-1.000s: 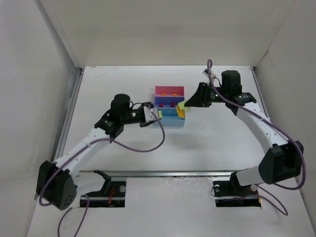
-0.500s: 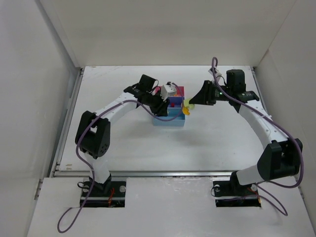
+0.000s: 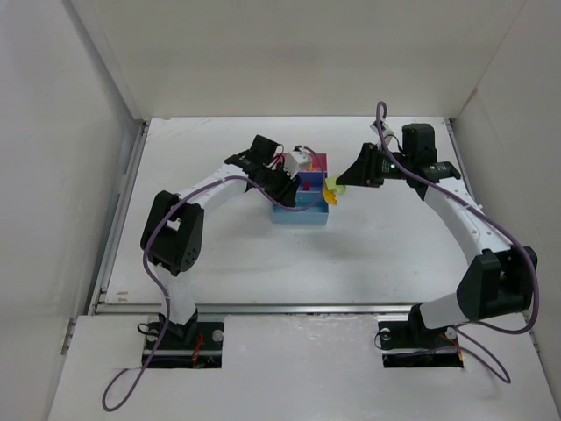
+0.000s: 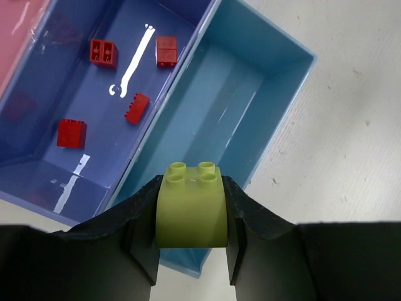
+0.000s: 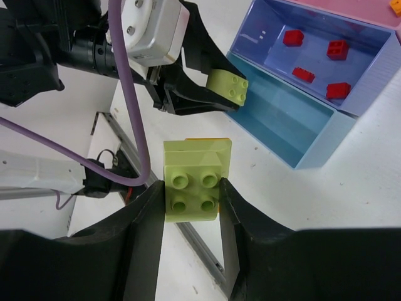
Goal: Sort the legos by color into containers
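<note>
Lego brick, lime green, sits low and central in the left wrist view. It is pinched by its smooth flanks in the left gripper, whose fingers are closed firmly on it with the studs pointing up the frame. Directly beyond it, running to the upper right, lies the light blue bin, with no brick in the part in view. The hold over that bin suggests it is meant for this colour, and a side grip should let the piece fall clean on release. At the left of the frame the dark blue bin holds four red bricks, and a corner of the pink bin shows at upper left. The right gripper is likewise clamped on a second lime-green brick, low and central in its own view. An orange sliver shows behind that brick's upper edge, and whether it is another piece cannot be told. From above, this gripper hangs just off the right edge of the tray, apparently waiting its turn. The left arm's load shows in the upper centre of the right wrist view, at the near end of the light blue bin.
</note>
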`<state>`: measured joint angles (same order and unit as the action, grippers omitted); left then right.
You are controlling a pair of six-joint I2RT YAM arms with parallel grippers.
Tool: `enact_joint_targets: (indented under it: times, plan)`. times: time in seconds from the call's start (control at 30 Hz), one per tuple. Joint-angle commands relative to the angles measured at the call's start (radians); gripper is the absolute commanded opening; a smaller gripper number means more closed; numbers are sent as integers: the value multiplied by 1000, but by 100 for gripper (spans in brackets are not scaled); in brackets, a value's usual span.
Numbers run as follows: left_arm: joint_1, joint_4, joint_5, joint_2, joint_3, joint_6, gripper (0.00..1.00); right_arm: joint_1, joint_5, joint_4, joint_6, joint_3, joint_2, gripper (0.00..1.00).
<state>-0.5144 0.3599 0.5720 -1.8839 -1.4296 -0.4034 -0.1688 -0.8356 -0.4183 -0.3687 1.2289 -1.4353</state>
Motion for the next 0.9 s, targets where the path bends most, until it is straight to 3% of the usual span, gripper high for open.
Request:
enact_joint_targets:
  times: [0.0,0.03,0.17,0.3,0.47,0.67,0.8,0.87]
  plan:
    - [8,-56,11,9,-19,57,25,0,-20,6,19,30,24,0]
    - [8,-56,20,9,-18,57,35,0,-20,6,19,30,24,0]
    - [8,-23,20,0,-18,57,60,0,-20,6,19,30,33,0]
    - [8,-22,0,0,0,57,75,0,-11,6,19,30,33,0]
    - [8,-32,0,34,0,57,73,0,-11,6,19,30,44,0]
    - [8,19,0,144,-43,-55,73,0,-11,-4,10,30,44,0]
    - [8,122,118,232,-54,-248,85,0,-11,42,-12,21,53,0]
    - [-1,136,176,298,-31,-329,100,0,-22,59,-22,12,53,0]
